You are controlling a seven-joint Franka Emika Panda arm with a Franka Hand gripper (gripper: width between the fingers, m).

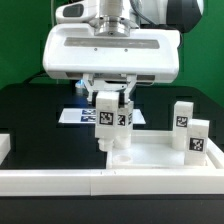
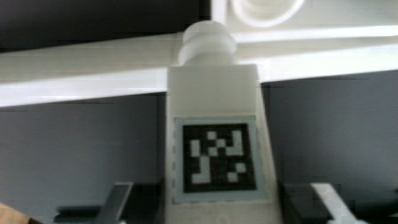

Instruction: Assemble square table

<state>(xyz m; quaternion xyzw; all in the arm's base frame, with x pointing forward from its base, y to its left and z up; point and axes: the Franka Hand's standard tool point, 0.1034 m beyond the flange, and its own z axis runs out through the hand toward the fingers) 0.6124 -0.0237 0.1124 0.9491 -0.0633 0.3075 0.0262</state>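
Clamped on one tagged leg point(image 1: 109, 118) at frame centre, my hand point(image 1: 110, 100) holds it upright over the square tabletop point(image 1: 150, 155) at lower right; I judge this leg unseated, with two more legs point(image 1: 190, 128) standing at right.

A black table point(image 1: 25, 110) is seen carrying everything. The marker board point(image 1: 78, 116) is laid flat on it toward the back, partly hidden behind the arm. Nearer the front, the large white square tabletop point(image 1: 160, 155) is rested on the black surface, on the exterior view's right. Long white border rails point(image 1: 45, 181) are set along the front edge, with a short piece at the exterior view's left. Two tagged white legs point(image 1: 190, 127) are stood upright at the tabletop's right side; whether they are stood on it or just behind cannot be told.
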